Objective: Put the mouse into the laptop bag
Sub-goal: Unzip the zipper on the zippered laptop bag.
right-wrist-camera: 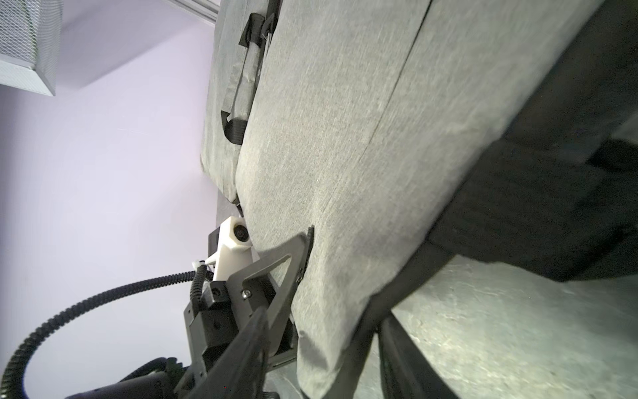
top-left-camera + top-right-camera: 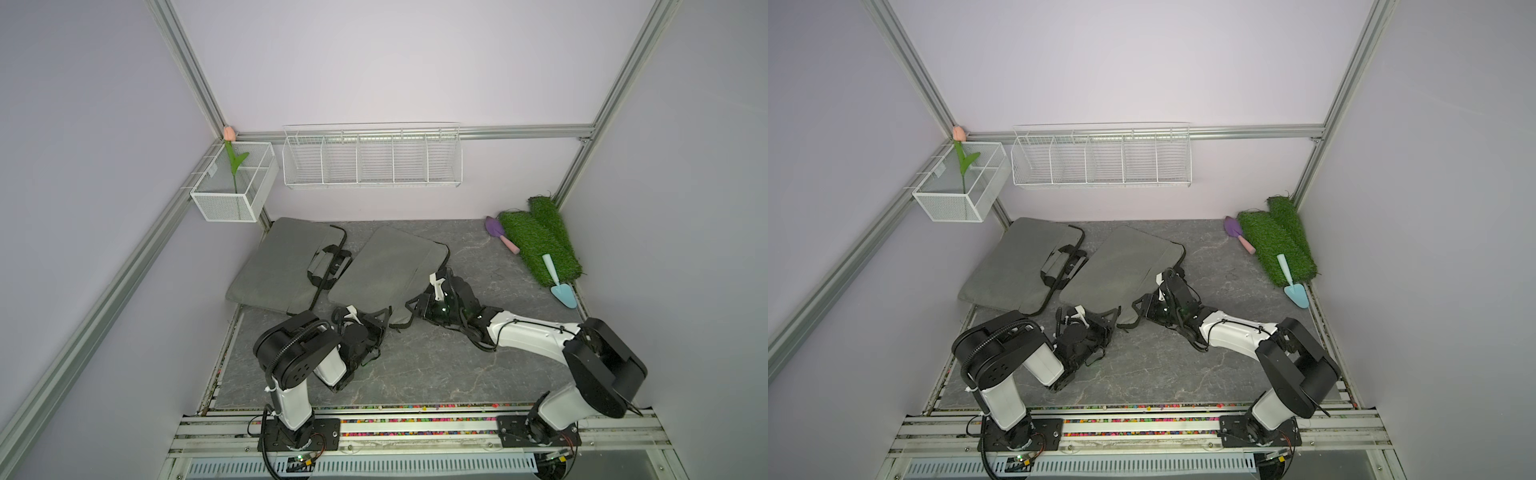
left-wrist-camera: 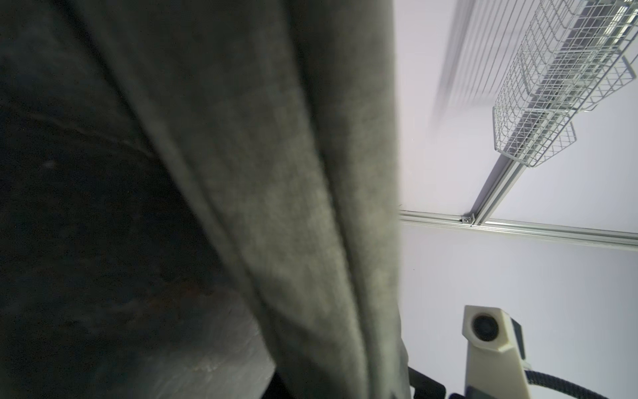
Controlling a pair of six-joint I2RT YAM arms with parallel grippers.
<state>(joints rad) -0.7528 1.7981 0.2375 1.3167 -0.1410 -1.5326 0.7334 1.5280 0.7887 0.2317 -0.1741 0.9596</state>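
Note:
Two grey laptop bags lie side by side on the dark table. The nearer laptop bag (image 2: 386, 270) (image 2: 1121, 266) has both grippers at its front edge. My left gripper (image 2: 384, 318) (image 2: 1115, 316) is closed on that edge. One of its fingers (image 1: 297, 255) lies flat on the fabric, and grey cloth (image 3: 276, 172) crosses the middle of the left wrist view. My right gripper (image 2: 415, 305) (image 1: 328, 345) stands open around the bag's near corner, with its jaws apart on either side of the cloth. The mouse is hidden from every view.
The second grey bag (image 2: 282, 257), with black handles, lies to the left by the wall. A white wire basket (image 2: 372, 156) and a mesh box with a tulip (image 2: 235, 178) hang on the walls. Green turf rolls (image 2: 536, 241), a purple trowel (image 2: 496, 230) and a blue trowel (image 2: 561, 286) sit at the back right.

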